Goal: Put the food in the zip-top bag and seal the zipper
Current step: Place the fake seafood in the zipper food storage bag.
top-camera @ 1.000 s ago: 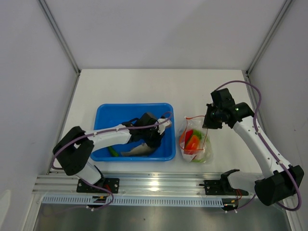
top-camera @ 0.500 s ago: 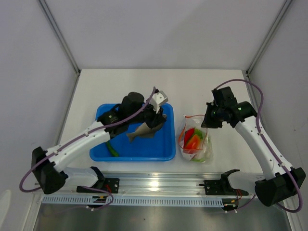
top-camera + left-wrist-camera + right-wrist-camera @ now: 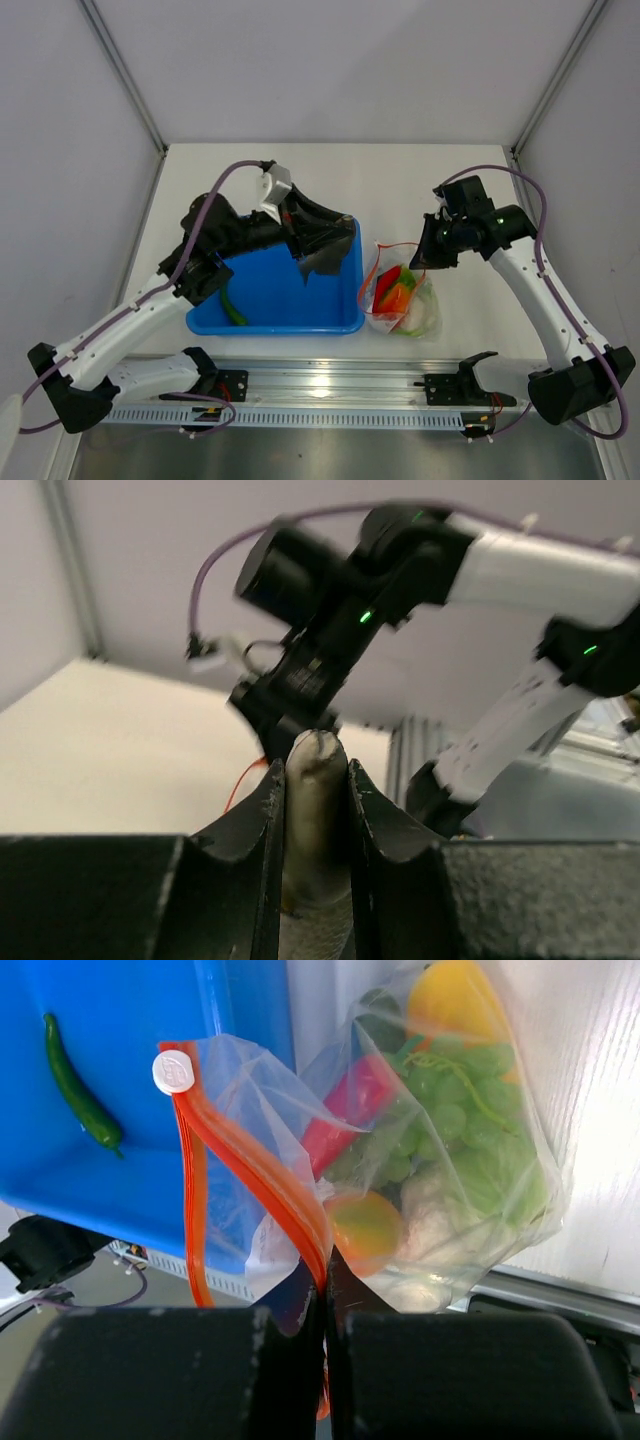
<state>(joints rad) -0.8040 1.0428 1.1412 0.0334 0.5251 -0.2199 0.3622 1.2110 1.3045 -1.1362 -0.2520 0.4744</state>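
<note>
Over tray [image 3: 270, 292] | left gripper [image 3: 317, 780] grips fish [image 3: 316, 860] | right gripper [image 3: 325, 1305] pinches zipper [image 3: 196, 1210]

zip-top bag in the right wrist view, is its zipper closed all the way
No, the zipper strips gape apart on the zip-top bag, one pinched in the right gripper.

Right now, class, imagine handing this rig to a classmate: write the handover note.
Left gripper: shut on the grey fish, held above the blue tray.
Right gripper: pinching the zipper, holding the zip-top bag mouth open.
Done: grapes, mango and other food are in the bag.
Left: bag the fish, then the green pepper lying in the tray; seal the zipper.
</note>
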